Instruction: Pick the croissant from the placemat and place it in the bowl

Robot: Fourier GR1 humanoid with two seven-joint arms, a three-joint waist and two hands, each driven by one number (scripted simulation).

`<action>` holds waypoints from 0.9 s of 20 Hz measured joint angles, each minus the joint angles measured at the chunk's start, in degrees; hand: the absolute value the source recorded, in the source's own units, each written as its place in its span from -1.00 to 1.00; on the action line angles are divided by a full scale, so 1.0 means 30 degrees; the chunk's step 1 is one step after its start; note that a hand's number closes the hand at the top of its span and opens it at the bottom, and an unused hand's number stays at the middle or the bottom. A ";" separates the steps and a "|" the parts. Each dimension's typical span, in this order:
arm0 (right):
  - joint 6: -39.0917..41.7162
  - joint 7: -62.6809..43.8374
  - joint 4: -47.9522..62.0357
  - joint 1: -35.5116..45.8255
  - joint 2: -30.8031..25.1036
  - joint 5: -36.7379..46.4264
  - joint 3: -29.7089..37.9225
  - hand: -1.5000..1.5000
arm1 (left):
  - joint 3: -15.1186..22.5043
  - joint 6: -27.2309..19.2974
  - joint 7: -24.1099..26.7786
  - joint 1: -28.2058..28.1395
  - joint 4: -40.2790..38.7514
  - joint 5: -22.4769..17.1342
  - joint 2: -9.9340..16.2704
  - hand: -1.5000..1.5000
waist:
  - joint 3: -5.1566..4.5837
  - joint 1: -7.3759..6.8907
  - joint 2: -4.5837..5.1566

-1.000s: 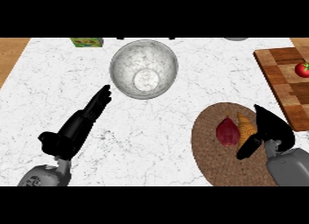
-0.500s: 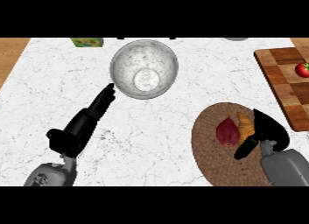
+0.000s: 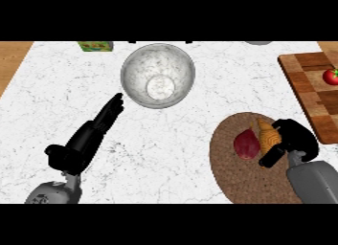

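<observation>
On the right near side of the white marbled surface [image 3: 199,158], a round brown placemat [image 3: 231,177] is seen, and on it the croissant [image 3: 268,137] is found lying, golden and upright in the view, just beside a dark red vegetable [image 3: 247,144] to its left. The croissant is met from the right by the right hand [image 3: 293,141], whose black fingers [image 3: 283,126] are curled against its far end, while the thumb [image 3: 272,157] is tucked in at its near end; the pastry is thus pinched between them, though lift off the mat cannot be told. The grey forearm is brought in from the lower right edge.

Further away, at centre, the metal bowl [image 3: 158,75] is set on the surface, well apart from the placemat, with nothing seen inside it. The left hand [image 3: 86,141] is stretched out flat on the left side, its fingers [image 3: 112,107] held straight and pressed together, their tips pointed towards the bowl's near left rim and ended just short of it.

At the far right, a wooden cutting board [image 3: 316,105] is placed, and a tomato [image 3: 332,76] is carried on it. A green box [image 3: 95,46] is glimpsed at the far edge, left of the bowl.
</observation>
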State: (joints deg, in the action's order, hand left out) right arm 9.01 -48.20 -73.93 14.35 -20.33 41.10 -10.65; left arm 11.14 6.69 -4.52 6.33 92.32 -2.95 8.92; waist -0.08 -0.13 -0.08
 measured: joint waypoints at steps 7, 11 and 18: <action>0.0140 -0.0357 0.0331 0.2886 0.3855 0.2015 -0.3475 1.00 | 0.0359 0.0396 0.0003 0.0669 -0.0379 0.0290 -0.0423 0.00 | -0.0022 -0.1240 0.0191; 0.0667 -0.0659 0.1056 0.5869 0.5667 0.1718 -0.6330 1.00 | 0.1115 0.0801 0.0051 0.1386 -0.0575 0.0452 -0.0789 0.00 | -0.0002 -0.2794 0.0491; -0.0478 -0.2917 0.3449 1.1026 0.6531 0.1080 -0.9603 1.00 | 0.1461 0.1042 0.0070 0.1814 -0.1053 0.0544 -0.1041 0.00 | -0.0018 -0.3336 0.0492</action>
State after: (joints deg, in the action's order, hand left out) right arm 7.57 -56.95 -63.58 47.43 -0.74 44.34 -39.46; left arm 15.52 9.82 -4.31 11.77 89.16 -1.32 5.79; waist -0.13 -10.14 1.39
